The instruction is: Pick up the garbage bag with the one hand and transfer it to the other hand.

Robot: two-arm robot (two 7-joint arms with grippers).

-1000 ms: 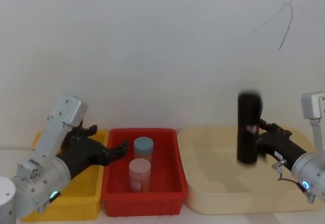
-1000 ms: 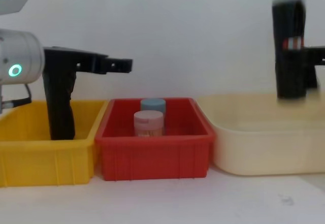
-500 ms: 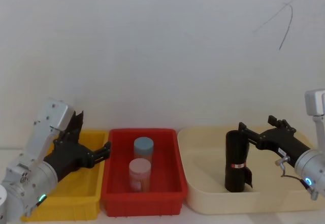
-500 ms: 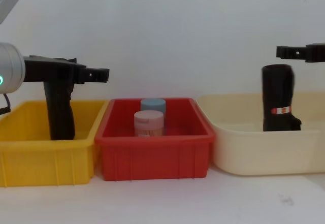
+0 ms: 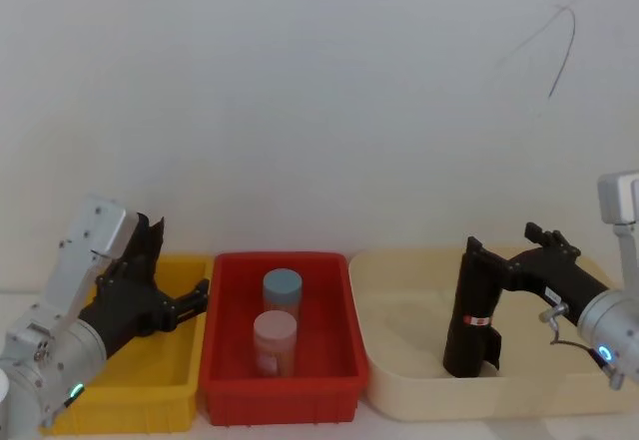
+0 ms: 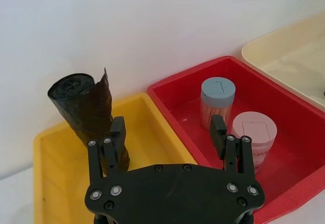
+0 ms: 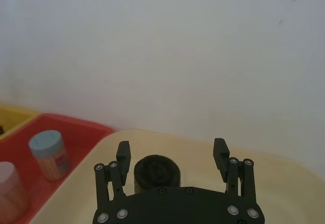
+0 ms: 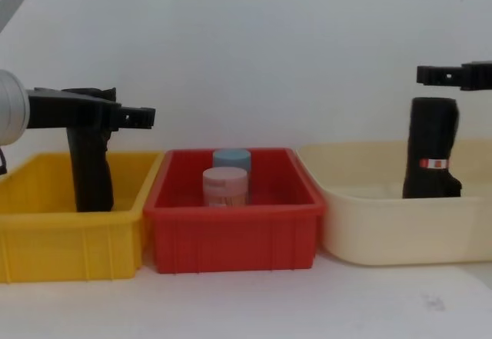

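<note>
I saw the bag [image 5: 471,310] standing (leaning a bit) in the cream tub [image 5: 399,400], R gripper [image 7: 171,149] fingers apart over its top. L gripper [image 6: 168,125] also spread, over yellow bin [image 5: 140,405] w/ plain roll [image 6: 86,107]. Red bin [image 5: 280,405] held blue jar [image 5: 283,288], pink jar [image 5: 275,335].

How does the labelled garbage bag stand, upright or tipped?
Upright, leaning slightly: the garbage bag stands on its end in the cream tub.

Table [image 8: 231,308] carries yellow bin [image 8: 69,247], red bin [image 8: 231,243], cream tub [image 8: 400,231] (side by side).
</note>
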